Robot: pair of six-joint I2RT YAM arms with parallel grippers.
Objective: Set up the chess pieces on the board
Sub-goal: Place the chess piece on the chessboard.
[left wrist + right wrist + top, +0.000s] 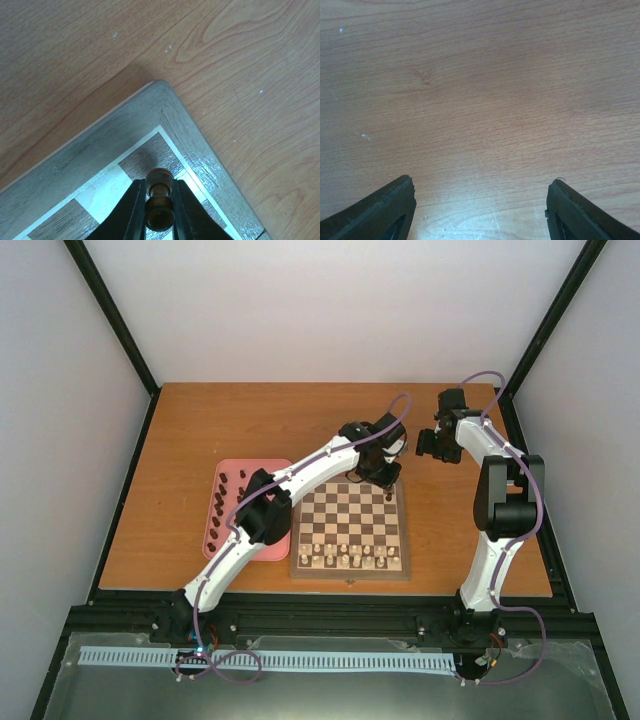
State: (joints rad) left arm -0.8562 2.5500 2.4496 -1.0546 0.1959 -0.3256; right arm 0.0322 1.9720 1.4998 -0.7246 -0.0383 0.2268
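Observation:
The checkered wooden board lies in the middle of the table. My left gripper is shut on a dark brown chess piece and holds it over the board's far right corner square; the piece also shows in the top view. Several more dark chess pieces stand in the pink tray left of the board. My right gripper is open and empty over bare table, right of the board's far corner in the top view.
Cream-white pieces fill the two near rows of the board. The left arm stretches across the tray and the board's left side. Black frame rails run along the table edges.

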